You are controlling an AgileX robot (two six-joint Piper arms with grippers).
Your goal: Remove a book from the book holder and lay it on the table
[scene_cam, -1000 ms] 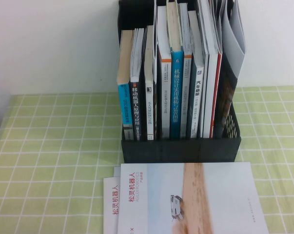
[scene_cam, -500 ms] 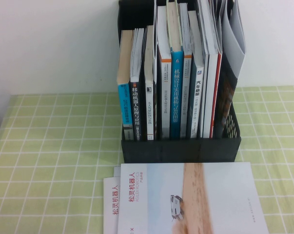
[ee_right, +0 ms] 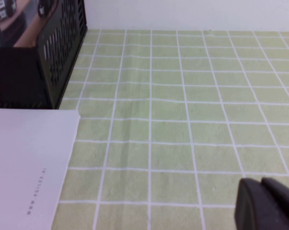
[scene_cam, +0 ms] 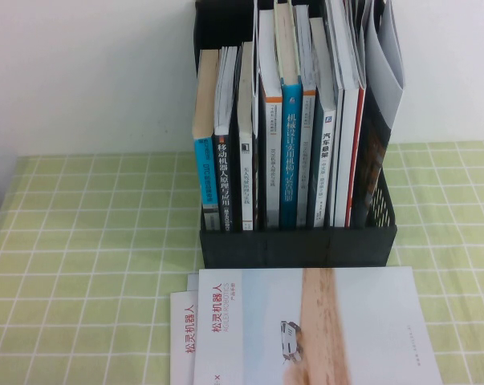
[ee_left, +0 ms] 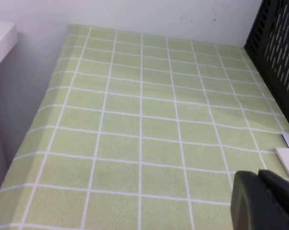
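- The book [scene_cam: 384, 56], a thin soft brochure with a grey and white cover, stands in the rightmost slot of the tall black plastic book holder [scene_cam: 298, 245], its top bowing over above the rack.
- The high view gives the book's curved grey-white face and part of its dark cover photo. The right wrist view catches part of its dark cover photo above the holder's perforated side wall.
- The other slots hold a row of upright books [scene_cam: 290, 160] with blue, white and dark spines.
- The holder stands at the back of the light green checked cloth worktop [scene_cam: 81, 241], against a white wall.
- Just in front of its low lip lies a flat white brochure with a beige-sand stripe [scene_cam: 322, 329], resting on another white brochure with red lettering [scene_cam: 181, 337].
- Only the wrist views show the arms.
- The left gripper [ee_left: 258, 178] hovers over bare cloth to the left of the holder, jaws pressed together, holding nothing.
- The right gripper [ee_right: 261, 186] hovers over bare cloth to the right of the flat brochure, jaws fully closed and empty.
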